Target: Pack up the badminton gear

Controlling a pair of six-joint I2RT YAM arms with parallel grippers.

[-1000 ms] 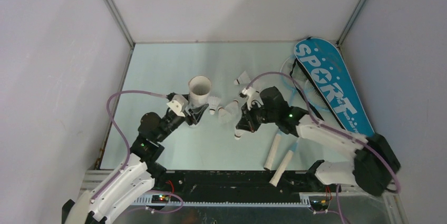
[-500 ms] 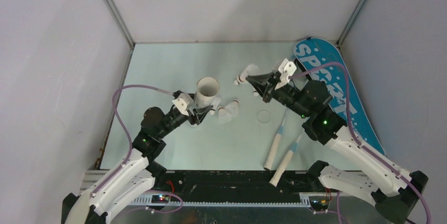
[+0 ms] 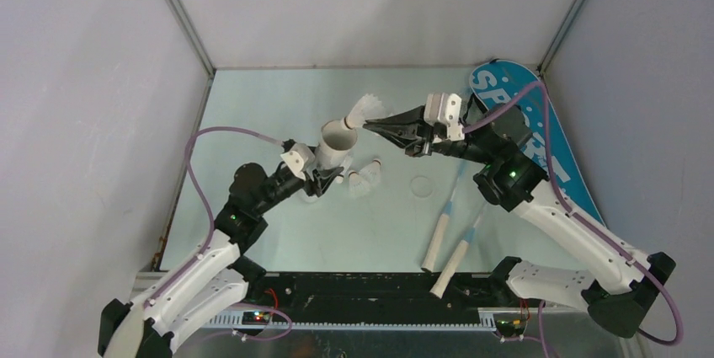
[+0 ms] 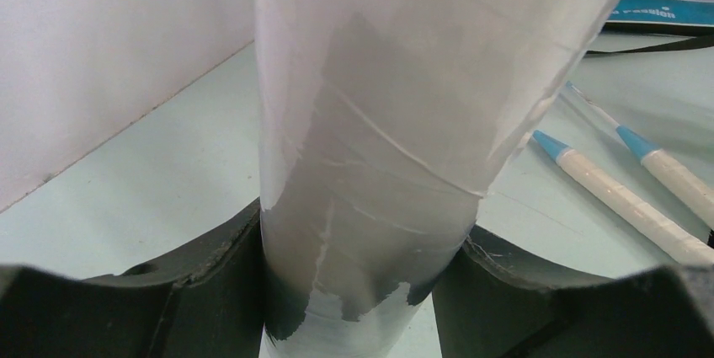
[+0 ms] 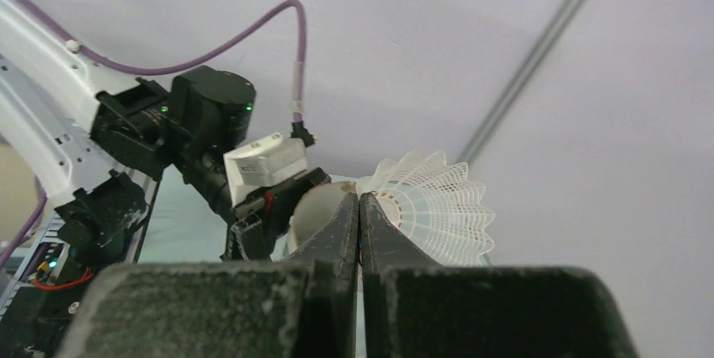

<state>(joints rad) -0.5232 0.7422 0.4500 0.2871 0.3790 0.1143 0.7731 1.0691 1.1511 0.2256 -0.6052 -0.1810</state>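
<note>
Top external view: the right arm (image 3: 581,240) covers much of the blue bag (image 3: 487,82). Low on the white tube (image 3: 337,146), the left gripper (image 3: 324,179) is clamped. Racket handles (image 3: 438,244) show, but the heads are hidden. The right gripper (image 3: 375,125) pinches a shuttlecock (image 3: 364,110) at the tube's mouth.

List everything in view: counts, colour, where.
white feather shuttlecock: 1, white, held by the tube's mouth
loose shuttlecocks: at least 3, white, on the table right of the tube
long white tube: 1, white, standing with its open end up
clear round disc: 1, transparent, flat at mid-table
thin rackets with cream handles: 2, side by side, handles nearest the arms
blue racket-shaped "SPORT" bag: 1, blue, far right
left fingers: black, clamped on the tube
right fingers: black, pinching the shuttlecock
</note>
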